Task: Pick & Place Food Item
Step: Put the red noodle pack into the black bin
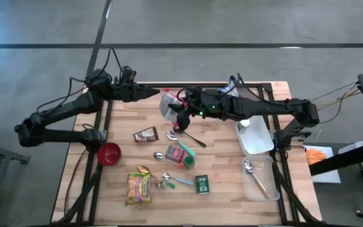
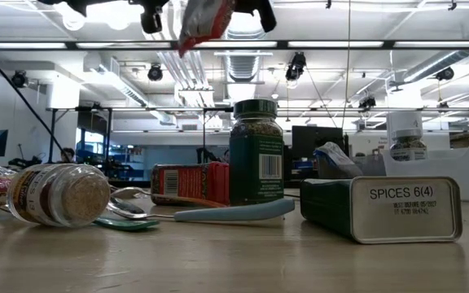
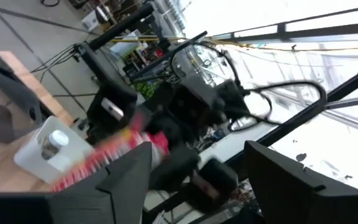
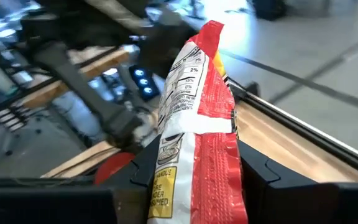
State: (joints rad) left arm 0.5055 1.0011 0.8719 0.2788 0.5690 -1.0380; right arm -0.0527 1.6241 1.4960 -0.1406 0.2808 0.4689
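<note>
Currently we grasp the snack packet (image 4: 197, 130) in the right end effector (image 1: 180, 112), lifted above the worktop (image 1: 225, 195) for transfer, while the left end effector (image 1: 155, 93) stands released beside it.

A robotics lab or workshop, by the look of it: behind the butcher-block surface (image 1: 219, 195) sits a big open hall with exposed ceiling ducts (image 2: 243, 69) and strip lights (image 2: 381, 45) overhead. Beyond the surface stand monitors (image 2: 316, 142) and workstations; under it, bare concrete floor (image 1: 232, 25) and a black metal frame (image 1: 103, 113).
</note>
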